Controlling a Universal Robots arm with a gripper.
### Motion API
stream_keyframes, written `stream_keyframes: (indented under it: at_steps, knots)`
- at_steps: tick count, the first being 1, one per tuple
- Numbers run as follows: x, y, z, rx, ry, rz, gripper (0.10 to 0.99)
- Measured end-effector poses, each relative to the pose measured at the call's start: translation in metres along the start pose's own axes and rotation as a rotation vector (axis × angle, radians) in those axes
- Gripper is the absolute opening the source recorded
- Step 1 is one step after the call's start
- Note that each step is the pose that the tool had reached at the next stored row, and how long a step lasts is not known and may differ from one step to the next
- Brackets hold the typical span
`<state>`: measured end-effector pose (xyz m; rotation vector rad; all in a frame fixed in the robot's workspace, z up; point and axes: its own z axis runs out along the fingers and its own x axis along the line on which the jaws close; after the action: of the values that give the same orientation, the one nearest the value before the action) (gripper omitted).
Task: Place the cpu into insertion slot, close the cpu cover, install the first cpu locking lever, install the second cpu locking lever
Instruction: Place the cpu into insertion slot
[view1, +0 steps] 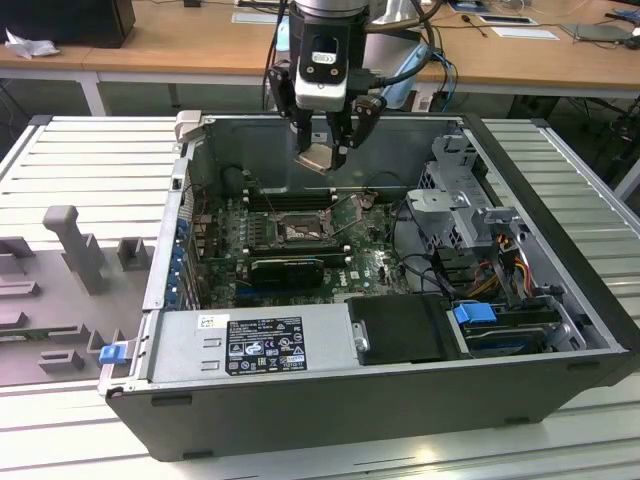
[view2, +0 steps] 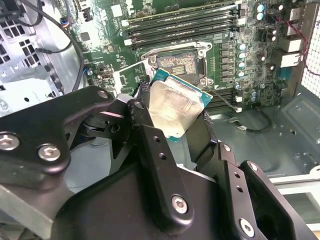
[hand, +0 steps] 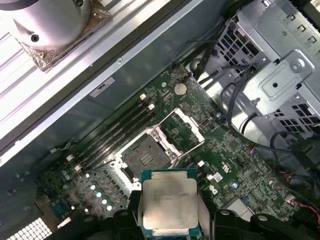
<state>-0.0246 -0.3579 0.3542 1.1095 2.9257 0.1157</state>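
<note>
The black two-finger gripper (view2: 175, 110) has its jaws clamped on opposite edges of the cpu (hand: 169, 202), a small flat square chip with a pale silver-grey metal top. The cpu hangs tilted above the green circuit board (view1: 372, 262), clear of the square dark insertion slot (hand: 146, 157). The thin silver-grey cpu cover (hand: 182, 127) stands swung open beside the slot.

A pale slatted surface (view1: 100, 160) carried an open dark computer case (view1: 380, 400) lying on its side. Grey upright blocks (view1: 75, 245) stood beside the case, on the exterior view's left.
</note>
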Motion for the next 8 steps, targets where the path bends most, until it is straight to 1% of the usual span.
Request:
stream_keyframes:
  at_steps: [2,3,6,7,8]
  knots:
    - [0.0000,0.0000,0.0001,0.000,-0.0022,0.029,0.529]
    - [0.0000,0.0000,0.0001,-0.001,-0.0045,0.061,0.529]
    - [0.0000,0.0000,0.0002,-0.001,-0.0072,0.098,0.529]
    - [0.0000,-0.0001,0.0003,-0.002,-0.0092,0.126,0.529]
    - [0.0000,-0.0001,0.0004,-0.002,-0.0102,0.140,0.529]
